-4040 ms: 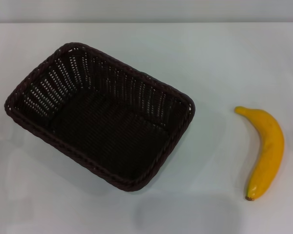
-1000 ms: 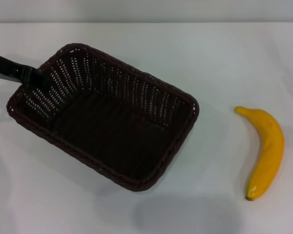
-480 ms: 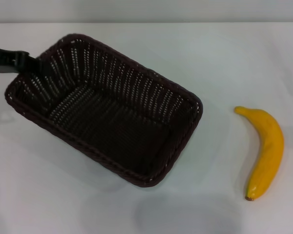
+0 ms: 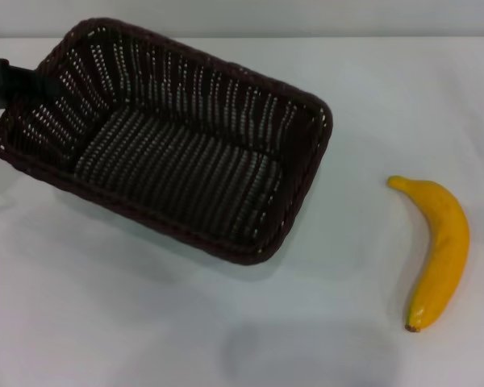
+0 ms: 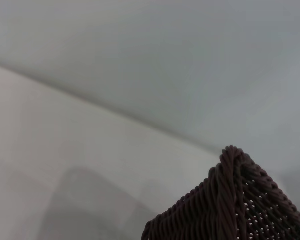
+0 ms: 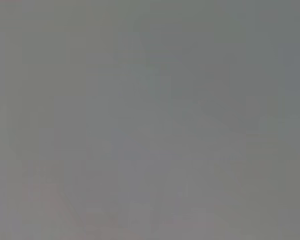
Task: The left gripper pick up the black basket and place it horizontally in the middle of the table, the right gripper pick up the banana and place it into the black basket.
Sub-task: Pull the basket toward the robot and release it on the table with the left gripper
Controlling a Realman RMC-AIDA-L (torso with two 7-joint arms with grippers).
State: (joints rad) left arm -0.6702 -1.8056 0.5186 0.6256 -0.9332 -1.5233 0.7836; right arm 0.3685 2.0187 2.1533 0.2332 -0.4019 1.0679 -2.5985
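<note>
Woven black basket (image 4: 177,137) hangs tilted above the table (image 4: 145,322), its left end clamped by the left gripper (image 4: 32,85) (mostly out of frame); the banana (image 4: 440,246) lies well right.

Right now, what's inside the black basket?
Nothing: the black basket shows only its bare woven floor and perforated walls. The banana lies apart on the table. The left gripper is at the basket's rim; its fingertips are hidden there.
</note>
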